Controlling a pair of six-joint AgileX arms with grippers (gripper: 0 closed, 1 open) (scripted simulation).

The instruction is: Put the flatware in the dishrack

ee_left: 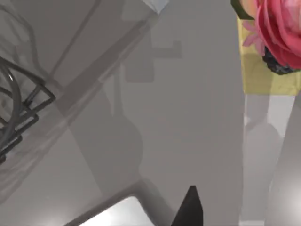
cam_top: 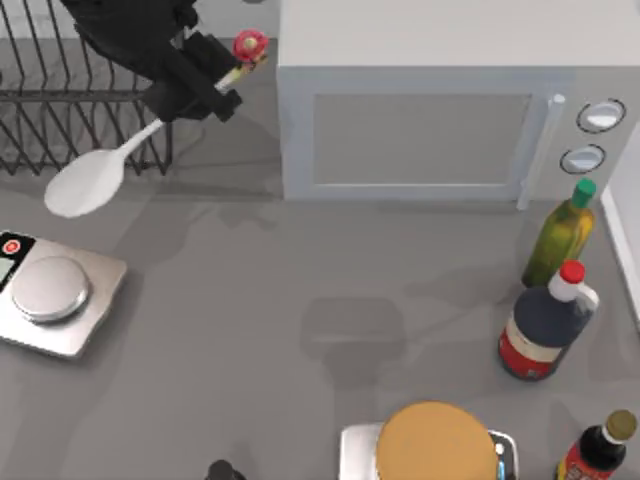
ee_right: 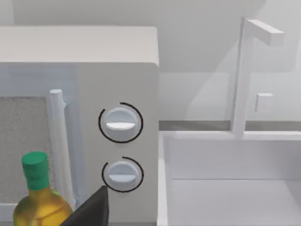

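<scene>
The black wire dishrack is sitting at the table's far left. My left gripper is hovering at its right edge, clamping the white spoon by its handle, bowl hanging beside the rack's front.

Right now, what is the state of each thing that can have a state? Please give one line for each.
spoon: lifted, held by its handle, bowl beside the dishrack's front edge, not yet in it.
left gripper: shut on the spoon, beside the dishrack.
dishrack: upright on the table.
microwave: door closed.
green-capped bottle: upright, capped.
red-capped bottle: upright, capped.
</scene>
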